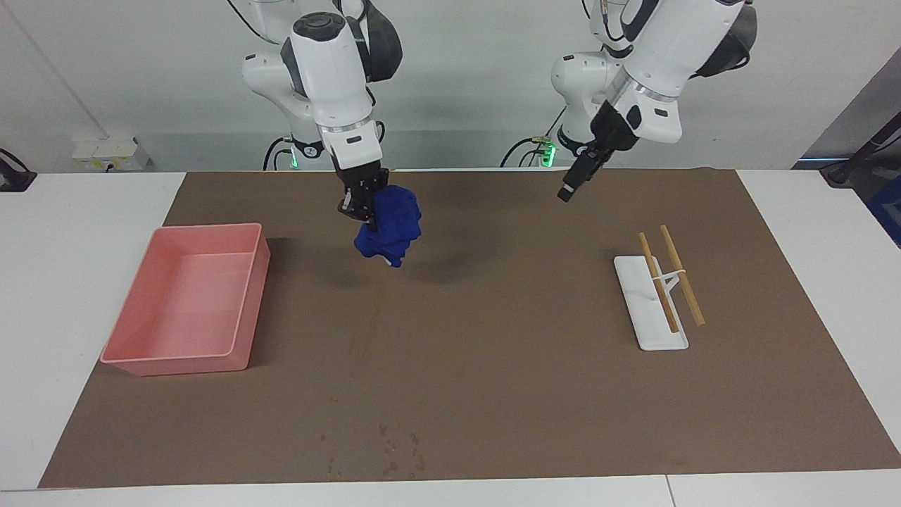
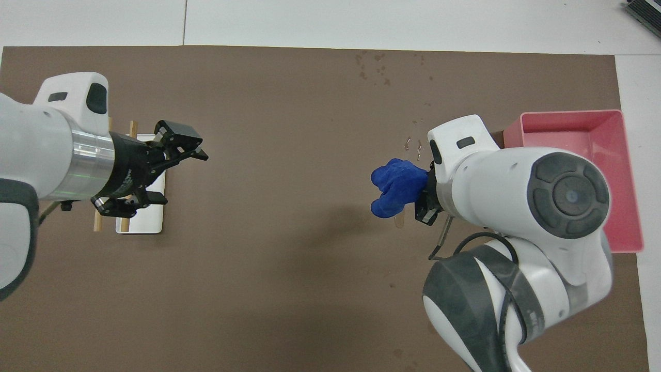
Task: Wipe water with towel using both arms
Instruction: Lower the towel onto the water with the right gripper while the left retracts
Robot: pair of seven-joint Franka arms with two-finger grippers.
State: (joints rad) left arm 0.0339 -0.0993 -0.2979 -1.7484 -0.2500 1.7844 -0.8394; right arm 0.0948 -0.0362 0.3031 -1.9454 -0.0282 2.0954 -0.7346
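The towel [image 1: 388, 227] [image 2: 395, 185], a deep-blue lumpy wad, hangs in the air from my right gripper [image 1: 362, 205], which is shut on its upper edge. It is over the brown matting [image 1: 493, 380], a little way from the pink tray. In the overhead view the right arm's wrist hides most of that gripper. Under and just past the towel a faint darker streak of water [image 1: 369, 324] runs along the matting. My left gripper [image 1: 569, 189] [image 2: 183, 175] is open and holds nothing. It hangs over the matting toward the left arm's end, by the white rest.
A pink tray [image 1: 243, 303] [image 2: 568, 113] stands at the right arm's end. At the left arm's end a white rest [image 1: 651, 327] carries two wooden sticks [image 1: 681, 276]. Small dark specks [image 1: 394, 451] [image 2: 374, 67] dot the matting's edge farthest from the robots.
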